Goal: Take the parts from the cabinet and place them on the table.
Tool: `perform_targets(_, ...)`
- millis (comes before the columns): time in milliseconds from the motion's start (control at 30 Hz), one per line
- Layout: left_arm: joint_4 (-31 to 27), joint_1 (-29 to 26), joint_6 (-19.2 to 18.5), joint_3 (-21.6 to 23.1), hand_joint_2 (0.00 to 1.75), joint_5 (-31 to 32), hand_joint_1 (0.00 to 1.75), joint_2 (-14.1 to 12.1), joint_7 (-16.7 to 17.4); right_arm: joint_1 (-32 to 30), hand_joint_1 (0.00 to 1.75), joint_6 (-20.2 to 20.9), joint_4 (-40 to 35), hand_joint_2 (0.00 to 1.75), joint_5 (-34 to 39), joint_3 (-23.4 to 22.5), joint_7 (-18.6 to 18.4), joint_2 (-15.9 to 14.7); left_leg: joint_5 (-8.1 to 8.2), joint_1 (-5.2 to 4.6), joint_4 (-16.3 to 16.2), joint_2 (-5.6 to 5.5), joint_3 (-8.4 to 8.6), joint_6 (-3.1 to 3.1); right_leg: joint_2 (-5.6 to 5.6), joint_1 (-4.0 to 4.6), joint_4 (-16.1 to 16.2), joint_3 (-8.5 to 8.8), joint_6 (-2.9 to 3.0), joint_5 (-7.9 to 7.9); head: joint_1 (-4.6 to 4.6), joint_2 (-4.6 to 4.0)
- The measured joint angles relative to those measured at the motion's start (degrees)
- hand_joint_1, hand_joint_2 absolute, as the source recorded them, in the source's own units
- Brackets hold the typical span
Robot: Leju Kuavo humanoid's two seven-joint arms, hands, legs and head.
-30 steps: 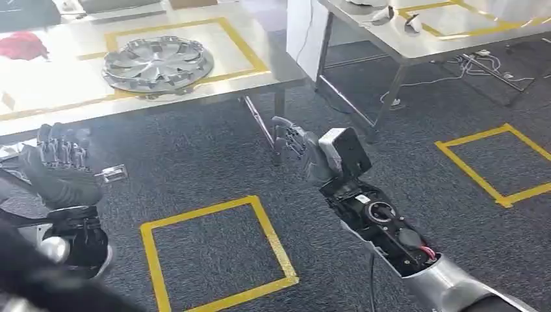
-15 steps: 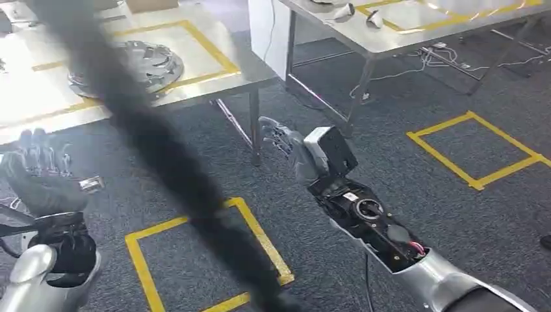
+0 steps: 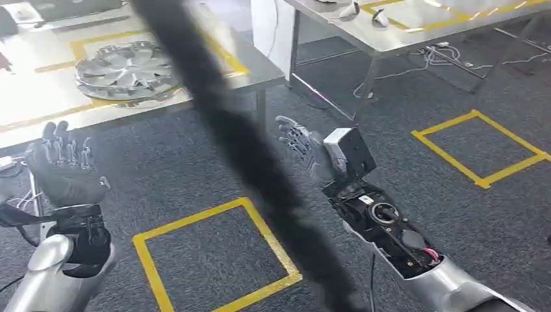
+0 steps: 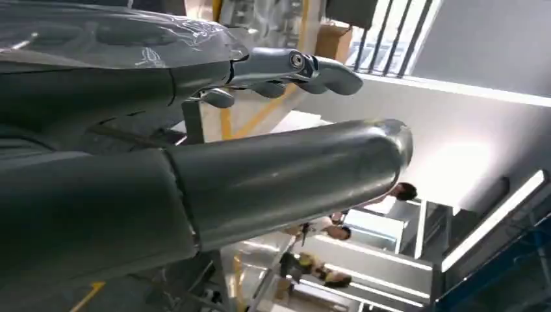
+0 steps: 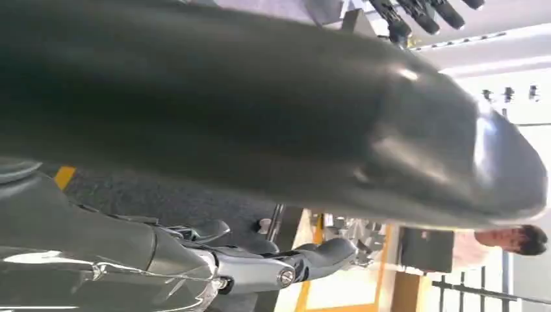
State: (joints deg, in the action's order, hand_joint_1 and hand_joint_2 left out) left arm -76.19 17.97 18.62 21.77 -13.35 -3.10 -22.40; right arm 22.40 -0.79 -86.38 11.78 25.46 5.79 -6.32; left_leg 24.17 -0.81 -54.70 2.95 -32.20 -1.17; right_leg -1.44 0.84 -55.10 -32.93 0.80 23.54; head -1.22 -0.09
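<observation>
Silver multi-spoked wheel cover (image 3: 123,71) (a part) laid flat on the steel table (image 3: 39,107), beyond the left hand (image 3: 64,166), left hand and right hand (image 3: 302,146) both empty, fingers spread apart.

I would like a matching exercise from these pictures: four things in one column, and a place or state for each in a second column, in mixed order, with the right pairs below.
Things:
1. wheel cover
2. yellow tape square
3. right hand
4. cables

Places or states:
A. on the grey carpet, between the two arms
B. lying on the floor under the far table
C. on the near table, inside a yellow tape frame
D. raised over the carpet, fingers apart, holding nothing

Pairs: 1-C, 2-A, 3-D, 4-B
</observation>
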Motion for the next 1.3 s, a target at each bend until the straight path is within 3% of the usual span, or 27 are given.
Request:
perform_targets(33,0.0,0.1,0.0,0.0,0.0,0.0,0.0,0.0,0.0,0.0,0.0,0.0,0.0,0.0,0.0,0.0,0.0,0.0,-0.01,-0.01,0.1,0.41,0.17,0.24,0.4,-0.05,0.2,0.07,0.12,-0.13,0.0,0.0)
perform_targets(67,0.0,0.2,0.0,0.0,0.0,0.0,0.0,0.0,0.0,0.0,0.0,0.0,0.0,0.0,0.0,0.0,0.0,0.0,0.51,-0.23,-0.1,0.36,0.08,0.63,0.65,-0.93,1.2,0.76,0.23,-0.63,-0.15,0.0)
perform_targets(100,0.0,0.3,0.0,0.0,0.0,0.0,0.0,-0.1,0.0,0.1,0.0,-0.1,0.0,0.0,0.0,0.0,0.0,0.0,1.44,0.05,-1.3,-1.13,-0.26,1.18,0.95,-0.93,1.5,0.82,0.24,-0.85,0.04,0.0)
perform_targets(167,0.0,0.4,0.0,0.0,0.0,0.0,0.0,-0.2,0.0,0.3,0.0,-0.1,0.0,0.0,0.0,0.0,0.0,0.0,6.0,0.68,-10.0,-2.62,-4.44,1.96,1.46,-1.14,1.5,0.58,0.53,-1.04,1.14,0.0)
perform_targets(233,0.0,0.0,0.0,0.0,0.0,0.0,0.0,-0.2,0.0,0.3,0.0,0.0,0.0,0.0,0.0,0.1,0.0,0.0,8.69,1.22,-18.3,-2.62,-8.68,2.62,2.15,-1.26,1.5,0.39,0.46,-1.09,1.46,0.0)
perform_targets(267,0.0,0.0,0.0,0.0,0.0,0.0,0.0,-0.4,0.0,0.3,0.0,0.0,0.0,0.0,0.0,0.1,-0.1,0.0,7.99,1.49,-18.8,-2.63,-9.1,2.85,2.52,-1.39,1.5,0.38,0.37,-1.14,1.64,0.0)
perform_targets(300,0.0,0.0,0.0,0.0,0.0,0.0,0.0,-0.4,0.0,0.3,0.0,0.0,0.0,0.0,0.0,0.1,-0.2,0.0,6.12,1.77,-16.4,-2.63,-8.12,3.07,2.96,-1.56,1.4,0.39,0.26,-1.16,1.77,0.0)
perform_targets(367,0.0,0.1,0.0,0.0,0.0,0.0,0.0,-0.5,0.0,0.3,0.0,0.0,0.0,0.0,0.2,0.2,-0.2,0.0,0.48,2.31,-5.8,-2.94,-3.07,3.55,3.8,-2.09,1.0,0.4,-0.49,-0.99,2.03,0.0)
perform_targets(400,0.0,0.1,-0.1,0.0,0.0,0.0,0.0,-0.6,0.0,0.4,0.0,0.0,0.0,0.0,0.3,0.2,-0.2,0.0,-0.81,2.78,-0.9,-4.26,-0.89,3.91,4.13,-2.2,0.7,0.21,-0.95,-0.79,2.38,0.0)
perform_targets(433,0.0,0.1,-0.1,0.0,0.0,0.0,0.0,-0.6,0.0,0.5,0.0,0.0,0.0,0.0,0.3,0.2,-0.2,0.0,-0.32,2.5,-0.4,-5.15,-0.52,3.53,4.64,-1.87,0.2,-0.33,-1.49,-0.65,3.04,0.0)
perform_targets(500,0.0,0.1,-0.1,0.0,0.0,0.0,0.0,-0.6,0.1,0.6,0.0,0.0,0.0,0.0,0.3,0.3,-0.4,0.0,-0.33,2.19,-0.8,-4.44,-0.9,2.38,5.12,-2.03,0.6,-0.47,-2.15,-1.05,2.25,0.0)
perform_targets(567,0.0,0.3,-0.1,0.0,0.0,0.0,0.0,-0.6,0.1,0.6,0.0,-0.1,0.0,0.0,0.3,0.2,-0.4,0.0,-0.69,2.28,-0.4,-3.87,-0.8,1.29,5.53,-2.23,0.8,-0.51,-3.0,-1.13,2.29,0.0)
perform_targets(600,-0.1,0.4,-0.1,0.0,0.0,0.0,0.0,-0.6,0.2,0.6,0.0,-0.2,0.0,0.0,0.3,0.2,-0.4,0.0,-0.79,2.33,-0.3,-3.44,-0.65,0.96,4.17,-2.23,-0.4,-0.76,-3.1,-0.1,2.06,0.0)
perform_targets(633,-0.1,0.4,-0.1,0.0,0.0,0.0,0.0,-0.5,0.2,0.8,0.0,-0.2,0.0,0.0,0.3,0.2,-0.4,0.0,-0.75,2.29,-0.3,-3.24,-0.66,0.48,2.79,-2.05,-3.8,-2.25,-3.2,2.09,1.13,0.0)
perform_targets(733,-0.1,0.3,-0.1,0.0,0.0,0.0,0.0,-0.6,0.3,0.7,0.0,-0.3,0.0,0.0,0.3,0.3,-0.4,0.0,-0.68,1.77,-0.3,-2.18,-0.71,0.16,1.94,-2.0,-18.0,-8.57,-3.42,8.15,0.17,0.0)
perform_targets(767,-0.1,0.2,-0.1,0.0,0.0,0.0,0.0,-0.6,0.4,0.7,0.0,-0.3,0.0,0.0,0.3,0.3,-0.4,0.0,-0.67,1.59,-0.3,-1.86,-0.68,0.14,1.91,-1.98,-19.4,-9.23,-3.31,8.11,-0.02,0.0)
perform_targets(800,-0.1,0.2,-0.1,0.0,0.0,0.0,0.0,-0.6,0.4,0.7,0.0,-0.3,0.0,0.0,0.3,0.3,-0.4,0.0,-0.63,1.39,-0.3,-1.54,-0.62,0.08,1.88,-1.89,-17.6,-8.36,-3.01,6.67,-0.13,0.0)
perform_targets(867,-0.1,0.3,-0.1,0.0,0.0,0.1,0.0,-0.6,0.4,0.7,0.0,-0.3,0.0,0.0,0.6,0.3,-0.4,0.0,-0.5,1.07,-0.3,-1.11,-0.28,-0.02,1.39,-1.35,-8.0,-3.35,-1.92,1.69,-0.53,0.0)
perform_targets(900,-0.2,0.3,-0.1,0.0,0.0,0.1,0.0,-0.6,0.4,0.8,0.0,-0.3,0.0,0.0,0.7,0.3,-0.4,0.0,-0.41,1.02,-0.3,-0.87,-0.12,-0.02,0.05,-0.76,-2.8,-0.68,-1.0,-0.44,-0.79,0.0)
perform_targets(933,-0.2,0.3,-0.1,0.0,0.0,0.1,0.0,-0.6,0.4,1.0,0.0,-0.3,0.0,0.0,0.8,0.3,-0.5,0.0,-0.32,0.68,-0.4,-0.58,-0.16,0.16,-1.75,-0.02,-0.5,0.46,-0.18,0.15,-0.66,0.0)
perform_targets(1033,-0.2,0.2,-0.2,0.0,0.0,0.1,0.0,-0.6,0.5,1.3,0.0,-0.3,0.0,0.0,1.0,0.3,-0.4,0.0,-0.37,0.78,-0.3,0.65,-0.3,0.72,-0.39,0.21,0.3,0.17,-0.11,0.02,-0.61,0.0)
perform_targets(1100,-0.4,0.3,-0.2,0.0,0.0,0.1,0.0,-0.7,0.5,1.3,0.0,-0.3,0.0,0.0,1.0,0.4,-0.4,0.0,0.38,0.82,-0.7,0.54,-0.23,1.33,0.2,-0.71,1.4,0.88,0.23,-0.78,-0.66,0.0)
perform_targets(1133,-0.4,0.3,-0.2,0.0,0.0,0.1,0.0,-0.7,0.5,1.5,0.0,-0.3,0.0,0.0,1.0,0.3,-0.4,0.0,1.93,0.79,-2.7,-1.03,-1.09,1.68,0.73,-0.8,1.7,0.85,0.46,-0.97,-0.28,0.0)
perform_targets(1167,-0.4,0.3,-0.2,0.0,0.0,0.2,0.0,-0.7,0.6,1.6,0.0,-0.4,0.0,0.0,1.1,0.4,-0.4,0.0,4.54,0.9,-7.3,-1.99,-3.24,1.93,1.04,-0.89,1.7,0.67,0.68,-1.12,0.24,0.0)
perform_targets(1233,-0.4,-0.1,-0.2,0.0,0.0,0.1,0.0,-0.9,0.7,1.4,0.0,-0.4,0.0,0.0,1.1,0.5,-0.4,0.0,8.56,1.24,-17.1,-2.57,-8.01,2.38,1.99,-0.89,1.6,0.37,0.74,-1.17,1.18,0.0)
perform_targets(1267,-0.4,-0.3,-0.2,0.0,0.0,0.2,0.0,-0.9,0.8,1.2,0.0,-0.4,0.0,0.0,1.1,0.5,-0.4,0.0,8.74,1.38,-19.2,-2.56,-9.18,2.55,2.47,-0.89,1.6,0.29,0.71,-1.22,1.31,0.0)
perform_targets(1300,-0.4,-0.4,-0.2,0.0,0.0,0.1,0.0,-0.9,0.8,1.2,0.0,-0.4,0.1,0.0,1.1,0.5,-0.4,0.0,7.61,1.51,-18.5,-2.56,-8.94,2.65,3.03,-0.97,1.6,0.3,0.65,-1.26,1.42,0.0)
